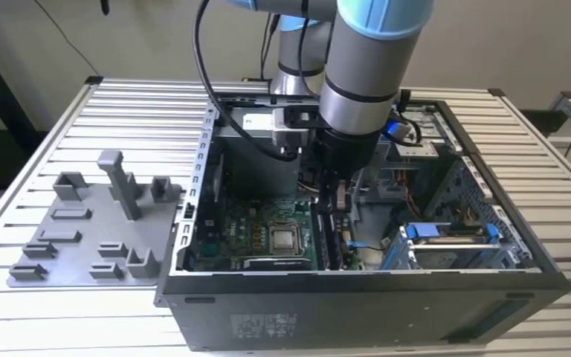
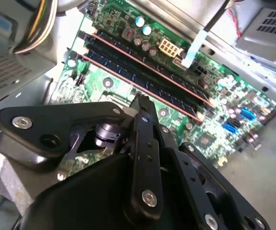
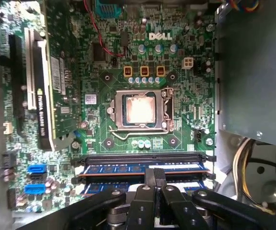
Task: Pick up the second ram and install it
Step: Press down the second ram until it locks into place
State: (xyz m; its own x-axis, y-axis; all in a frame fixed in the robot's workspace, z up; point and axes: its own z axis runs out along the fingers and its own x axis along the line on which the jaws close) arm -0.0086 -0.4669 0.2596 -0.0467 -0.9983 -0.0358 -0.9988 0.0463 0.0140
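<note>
The gripper (image 3: pixel 155 179), jaws closed together with nothing visibly gripped, presses on the top edge of the second ram (image 3: pixel 143 178), which sits in its motherboard slot (image 3: pixel 145 158); the stick looks light, stiff and fragile, best handled by its long edges.

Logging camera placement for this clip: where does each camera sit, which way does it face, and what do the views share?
Exterior view: off the arm, above and in front of the open computer case, looking down into it; the arm reaches in and the gripper hangs over the RAM slots.
First wrist view: on the arm, facing straight at the motherboard, with the CPU socket central and the gripper over a seated RAM stick.
Second wrist view: on the arm, raking obliquely along the RAM slots past the gripper.
Shared: the gripper and RAM slots.
</note>
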